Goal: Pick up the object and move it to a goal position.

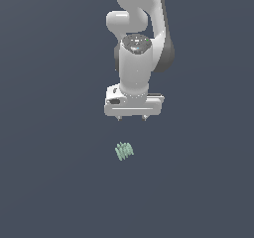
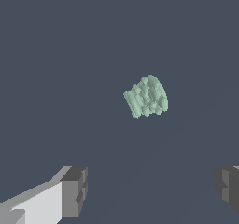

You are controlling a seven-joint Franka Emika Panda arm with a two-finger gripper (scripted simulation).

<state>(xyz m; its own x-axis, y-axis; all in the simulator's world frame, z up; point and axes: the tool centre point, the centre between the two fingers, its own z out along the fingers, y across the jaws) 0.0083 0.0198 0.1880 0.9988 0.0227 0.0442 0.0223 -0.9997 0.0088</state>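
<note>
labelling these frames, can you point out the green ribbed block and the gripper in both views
green ribbed block (image 1: 124,151), exterior view: middle of its fins.
green ribbed block (image 2: 146,97), wrist view: centre of the ribbed face.
gripper (image 1: 132,118), exterior view: midway between the two fingertips.
gripper (image 2: 151,190), wrist view: gap between its open fingers.

Dark floor (image 1: 54,182) under ribbed block (image 1: 124,151)

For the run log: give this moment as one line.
phase: approach | gripper: open, empty, apart from block | ribbed block: on surface, ungrasped
</note>
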